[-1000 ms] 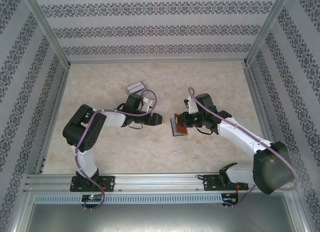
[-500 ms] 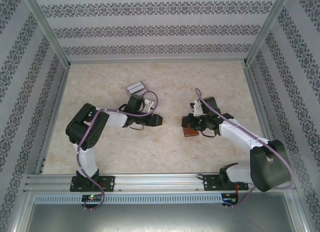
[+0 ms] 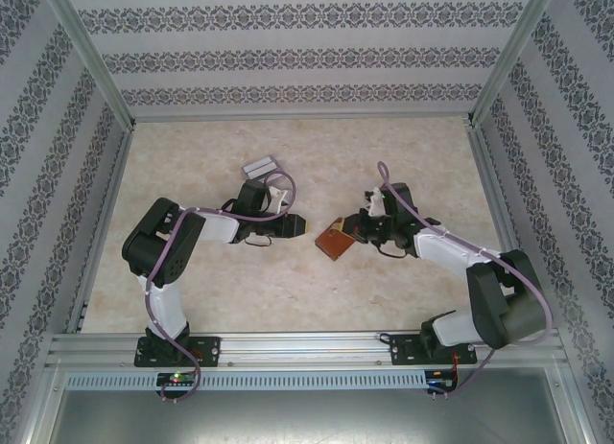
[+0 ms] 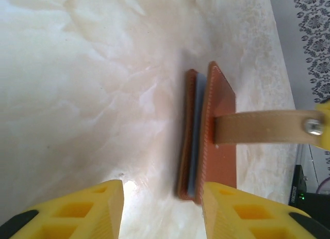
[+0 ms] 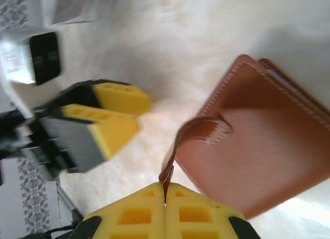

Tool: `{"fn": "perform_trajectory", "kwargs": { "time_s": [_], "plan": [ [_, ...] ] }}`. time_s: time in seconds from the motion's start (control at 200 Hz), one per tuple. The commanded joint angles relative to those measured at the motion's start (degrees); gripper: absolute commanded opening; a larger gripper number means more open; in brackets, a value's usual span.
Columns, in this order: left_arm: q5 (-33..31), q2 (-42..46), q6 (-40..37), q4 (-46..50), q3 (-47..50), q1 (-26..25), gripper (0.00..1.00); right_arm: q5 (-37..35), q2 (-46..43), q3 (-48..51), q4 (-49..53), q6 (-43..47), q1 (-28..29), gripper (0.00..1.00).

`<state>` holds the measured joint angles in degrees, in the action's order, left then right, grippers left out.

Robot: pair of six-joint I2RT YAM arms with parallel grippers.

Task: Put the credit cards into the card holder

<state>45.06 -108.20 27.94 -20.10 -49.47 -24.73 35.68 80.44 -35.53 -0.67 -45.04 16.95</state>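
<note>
- The right claw [image 5: 165,195] pinches the strap [image 5: 193,133] of the brown card holder [image 5: 258,156] (folded shut).
- The left claw [image 4: 162,208] is spread, with the holder at its 3 o'clock.
- Grey credit cards [image 3: 259,164] lie at its 11 o'clock.

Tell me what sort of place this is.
Likely a robot test booth: patterned wall panels and aluminium rails enclose a marble-look table, with the left arm and right arm bolted at its near edge.
</note>
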Motion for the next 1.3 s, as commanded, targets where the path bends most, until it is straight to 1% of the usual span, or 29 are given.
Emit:
{"fn": "perform_trajectory", "kwargs": {
  "time_s": [0.0, 0.085, 0.185, 0.245, 0.335, 0.41, 0.485, 0.555, 0.655, 0.734, 0.909, 1.059, 1.149, 1.294],
  "plan": [
    [-1.24, 1.82, -0.18, 0.43, 0.24, 0.21, 0.44, 3.23, 0.56, 3.83, 0.58, 1.37, -3.32, 0.0],
    [-1.2, 1.82, -0.17, 0.42, 0.17, 0.23, 0.45, 4.75, 0.08, 4.43, 0.1, 1.44, -4.18, 0.0],
    [-1.47, 1.94, -0.21, 0.5, 0.23, 0.23, 0.45, 5.73, 0.04, 2.82, -1.81, -0.81, -2.97, 0.0],
    [-1.55, 2.04, -0.5, 0.22, 0.3, 0.27, 0.45, 5.16, 0.52, 0.6, -3.2, -2.66, -0.92, 0.0],
    [-1.85, 2.28, -0.15, -1.22, 1.37, 0.42, 0.45, 3.27, 2.08, -4.08, -5.04, -4.39, 4.47, 0.0],
    [-2.9, 2.85, 0.09, -1.73, 2.16, 0.86, 0.45, 1.76, 3.87, -8.13, -5.58, -5.24, 7.88, 0.0],
    [-3.57, 3.72, 0.08, -2.27, 3.01, 1.35, 0.46, 0.67, 5.07, -10.28, -7.43, -6.09, 9.69, 0.0],
    [-5.97, 5.47, -0.16, -2.27, 4.31, 1.52, 0.45, 1.23, 6.08, -11.57, -7.73, -6.12, 10.21, 0.0],
    [-10.51, 8.46, -0.17, -2.28, 6.75, 2.34, 0.46, 2.57, 5.78, -10.24, -8.25, -5.95, 9.5, 0.0],
    [-12.01, 9.99, -0.75, -1.86, 7.57, 2.62, 0.48, 3.57, 4.2, -6.89, -7.79, -5.68, 7.47, 0.0],
    [-12.05, 9.79, -0.01, -3.24, 8.24, 2.66, 0.48, 5.29, -0.97, 1.59, -4.84, -1.85, 0.93, 0.0],
    [-11.0, 8.44, 1.06, -4.2, 7.89, 2.53, 0.49, 5.63, -2.74, 5.99, -2.35, 1.87, -3.17, 0.0],
    [-10.28, 7.77, 1.39, -4.49, 7.55, 2.44, 0.49, 6.55, -3.11, 7.57, -2.8, 2.56, -4.81, 0.0],
    [-8.58, 6.64, 1.58, -4.19, 6.57, 2.39, 0.49, 7.88, -3.02, 7.34, -3.02, 3.42, -4.92, 0.0]
  ]
}}
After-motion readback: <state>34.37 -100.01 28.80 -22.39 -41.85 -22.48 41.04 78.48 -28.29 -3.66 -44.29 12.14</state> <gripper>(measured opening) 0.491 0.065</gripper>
